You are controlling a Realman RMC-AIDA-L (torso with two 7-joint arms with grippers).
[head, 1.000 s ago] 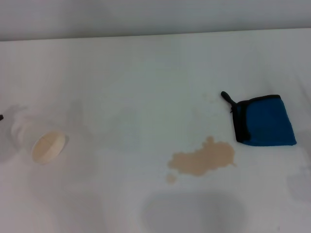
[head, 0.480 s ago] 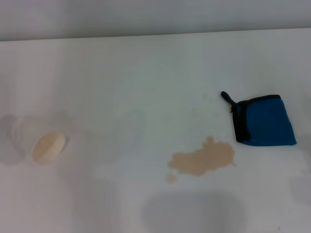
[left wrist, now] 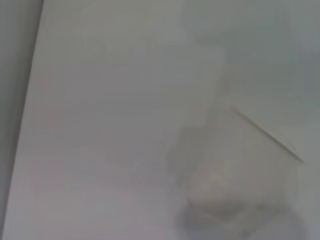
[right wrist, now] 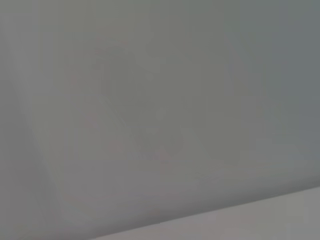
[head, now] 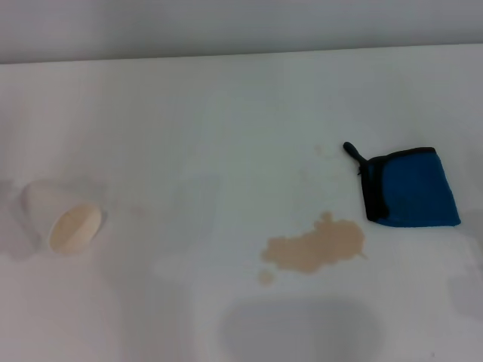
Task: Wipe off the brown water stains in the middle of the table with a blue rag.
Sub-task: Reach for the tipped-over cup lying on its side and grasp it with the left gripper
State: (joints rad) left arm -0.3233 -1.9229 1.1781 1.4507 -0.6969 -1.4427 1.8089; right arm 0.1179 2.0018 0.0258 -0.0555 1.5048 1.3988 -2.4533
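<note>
One folded bright blue rag [head: 413,189], roughly square with black trim and a short black loop tab, lying flat on the large plain white table [head: 211,113], right of centre. Light tan puddle-shaped brown water stains [head: 315,246] just beside the rag on its near-left, not touching; small separate droplet at the near-left end of the blotch. White paper cup [head: 64,219] tipped on its side far off to the left, well apart from both; seen blurred in the left wrist view.

Neither left gripper nor right gripper in any view; finger state not shown, cannot tell whether spread or closed. Right wrist view featureless grey with a strip of table edge only.

Wiping not yet begun; stain intact, rag untouched.

Handling judgement: rag soft, light, limp; likely to unfold or drape if lifted by one layer. Best pinched through all folded layers at the black-trimmed left edge, nearest the stain. Loop tab too thin for a sure hold. Smooth tabletop probably slippery: rag may skid ahead of closing fingers, so downward pressure advisable. Liquid likely to smear unless swept with the flat face of the cloth.
</note>
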